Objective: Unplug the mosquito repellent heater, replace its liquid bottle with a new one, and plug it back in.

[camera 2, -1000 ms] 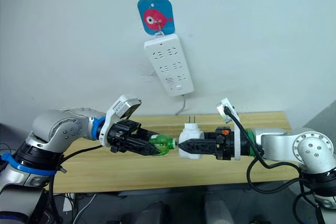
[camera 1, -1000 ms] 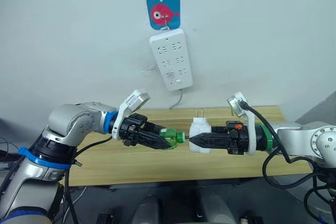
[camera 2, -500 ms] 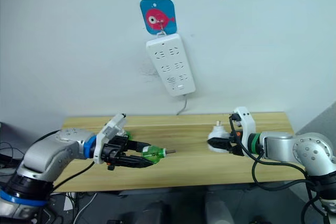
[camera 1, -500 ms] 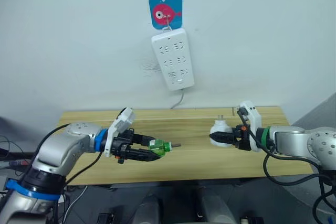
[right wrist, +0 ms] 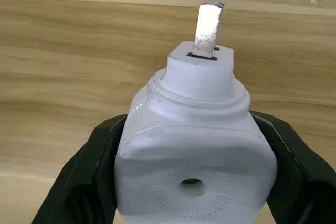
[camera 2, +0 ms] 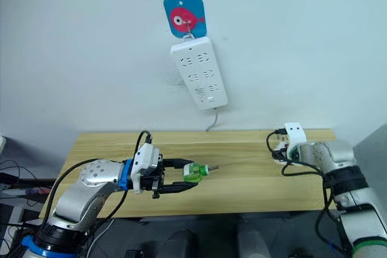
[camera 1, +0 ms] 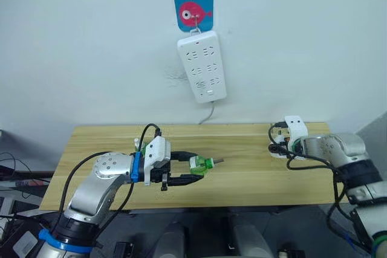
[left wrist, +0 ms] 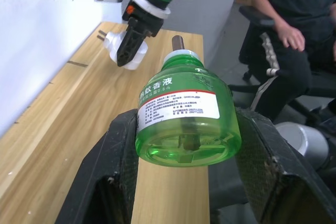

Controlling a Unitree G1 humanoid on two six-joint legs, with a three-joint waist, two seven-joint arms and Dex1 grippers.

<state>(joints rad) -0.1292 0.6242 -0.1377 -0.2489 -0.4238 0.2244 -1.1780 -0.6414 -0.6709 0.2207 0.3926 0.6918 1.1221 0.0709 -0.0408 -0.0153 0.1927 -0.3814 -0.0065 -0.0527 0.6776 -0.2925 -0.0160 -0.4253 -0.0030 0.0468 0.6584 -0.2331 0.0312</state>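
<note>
Jaws: left gripper [left wrist: 184,182] clamps green bottle [left wrist: 184,114]; right gripper [right wrist: 191,182] clamps heater [right wrist: 194,156].

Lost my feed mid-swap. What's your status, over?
Left gripper shut on green liquid bottle. Right gripper shut on mosquito repellent heater, unplugged, over table. Power strip unobstructed.

My left gripper [camera 1: 192,170] holds a green bottle [camera 1: 201,164] above the wooden table [camera 1: 242,167]. A white power strip [camera 1: 202,66] hangs on the wall.
</note>
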